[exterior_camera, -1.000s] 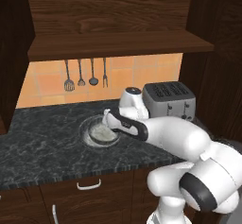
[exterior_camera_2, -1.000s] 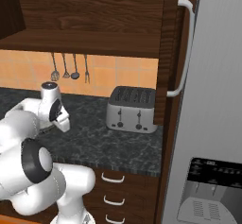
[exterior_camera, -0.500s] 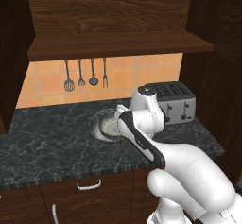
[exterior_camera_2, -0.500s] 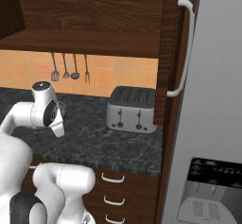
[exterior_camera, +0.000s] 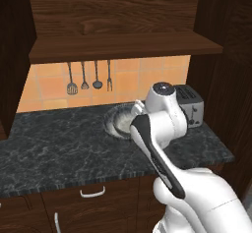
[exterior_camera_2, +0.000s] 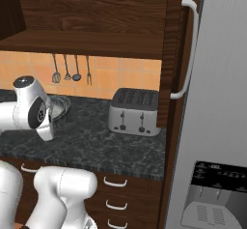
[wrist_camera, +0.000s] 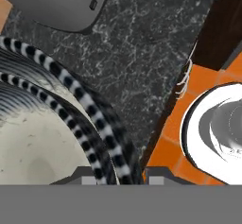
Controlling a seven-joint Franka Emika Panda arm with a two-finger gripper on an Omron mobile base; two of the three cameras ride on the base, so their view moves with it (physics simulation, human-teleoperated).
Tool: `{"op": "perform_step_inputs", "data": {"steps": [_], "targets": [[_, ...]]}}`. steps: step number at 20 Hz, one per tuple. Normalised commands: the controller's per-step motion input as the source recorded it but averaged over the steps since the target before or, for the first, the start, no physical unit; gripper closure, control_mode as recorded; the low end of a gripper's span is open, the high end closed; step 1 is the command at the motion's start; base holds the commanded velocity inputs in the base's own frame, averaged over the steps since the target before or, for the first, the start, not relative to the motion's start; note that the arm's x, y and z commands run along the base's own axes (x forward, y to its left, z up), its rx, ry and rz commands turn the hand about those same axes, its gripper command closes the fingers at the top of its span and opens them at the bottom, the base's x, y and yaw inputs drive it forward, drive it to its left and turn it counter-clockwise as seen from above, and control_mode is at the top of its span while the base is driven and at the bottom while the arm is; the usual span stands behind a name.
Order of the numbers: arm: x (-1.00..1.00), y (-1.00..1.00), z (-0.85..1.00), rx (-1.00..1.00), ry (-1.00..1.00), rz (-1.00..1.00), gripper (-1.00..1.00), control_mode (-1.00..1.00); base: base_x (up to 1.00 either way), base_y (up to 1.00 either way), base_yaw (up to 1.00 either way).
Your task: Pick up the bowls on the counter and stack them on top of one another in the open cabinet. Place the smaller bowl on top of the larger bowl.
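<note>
A dark ribbed bowl (exterior_camera: 117, 121) with a pale speckled inside is held in my gripper above the black counter (exterior_camera: 54, 148), below the open cabinet's plank shelf (exterior_camera: 123, 47). I cannot tell whether it is the larger or the smaller bowl. The white hand hides its right side in the left base view, and in the right base view the bowl (exterior_camera_2: 60, 106) peeks out behind the wrist. In the hand view, two striped bands of the bowl (wrist_camera: 42, 147) curve side by side down to my gripper (wrist_camera: 120, 176). Its finger tips (wrist_camera: 84, 175) stand on either side of the rim, closed against the wall.
A silver toaster (exterior_camera: 190, 107) (exterior_camera_2: 134, 112) stands right of the bowl, near the hand. Utensils (exterior_camera: 88, 77) hang on the orange tiles behind. A grey fridge (exterior_camera_2: 217, 102) with a long handle bounds the right. Drawers with white handles (exterior_camera_2: 116, 182) sit under the counter.
The arm has swung round, so the forearm now rises in front of the bowl. The hand has moved right, over the bowl's right rim. The bowl has moved with it.
</note>
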Motion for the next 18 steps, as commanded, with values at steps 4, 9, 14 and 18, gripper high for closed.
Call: {"op": "perform_step_inputs", "data": {"steps": [4,9,14,18], "targets": [[-0.70,-0.14,0.70,0.08,-0.08,-0.24,1.00,-1.00,0.00,0.00,0.00],[-0.70,-0.11,0.76,0.07,-0.12,-0.28,1.00,-1.00,0.00,0.00,0.00],[-0.58,-0.07,0.83,0.05,-0.14,-0.28,1.00,-1.00,0.00,0.00,0.00],[-0.40,-0.09,0.88,0.04,-0.11,-0.22,1.00,-1.00,0.00,0.00,0.00]]}}
